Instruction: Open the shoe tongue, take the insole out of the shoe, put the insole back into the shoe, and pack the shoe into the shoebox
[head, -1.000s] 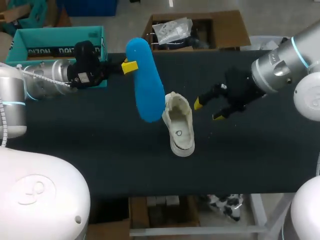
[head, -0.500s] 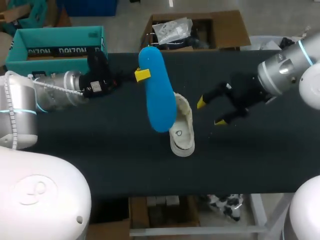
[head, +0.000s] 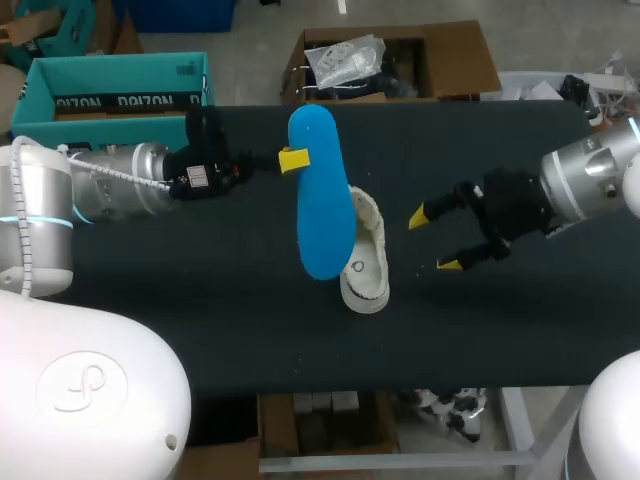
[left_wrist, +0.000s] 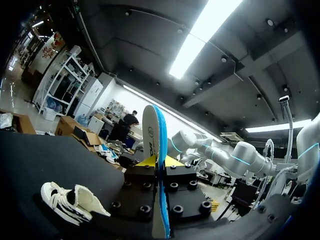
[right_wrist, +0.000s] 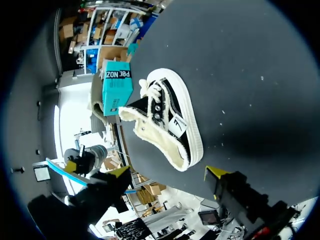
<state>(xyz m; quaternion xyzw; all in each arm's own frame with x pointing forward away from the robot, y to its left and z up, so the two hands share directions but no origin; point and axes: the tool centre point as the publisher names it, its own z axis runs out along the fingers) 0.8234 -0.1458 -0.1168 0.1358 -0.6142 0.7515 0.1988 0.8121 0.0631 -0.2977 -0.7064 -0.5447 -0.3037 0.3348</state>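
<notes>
Two grippers: your left gripper (head: 291, 160) pinches the blue insole (head: 318, 200) edge-on, and your right gripper (head: 435, 240) hangs wide apart beside the shoe (head: 368, 268).

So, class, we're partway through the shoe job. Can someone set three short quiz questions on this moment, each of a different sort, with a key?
1. Multiple choice: which tool grips the blue insole? A, the left tool; B, the right tool; C, neither.
2. True or false: the blue insole lies inside the shoe.
3. Fill in: the right tool, beside the shoe and touching nothing, is ___ (open or shut).

Key
1. A.
2. False: it is held up in the air, outside the shoe.
3. Open.
</notes>
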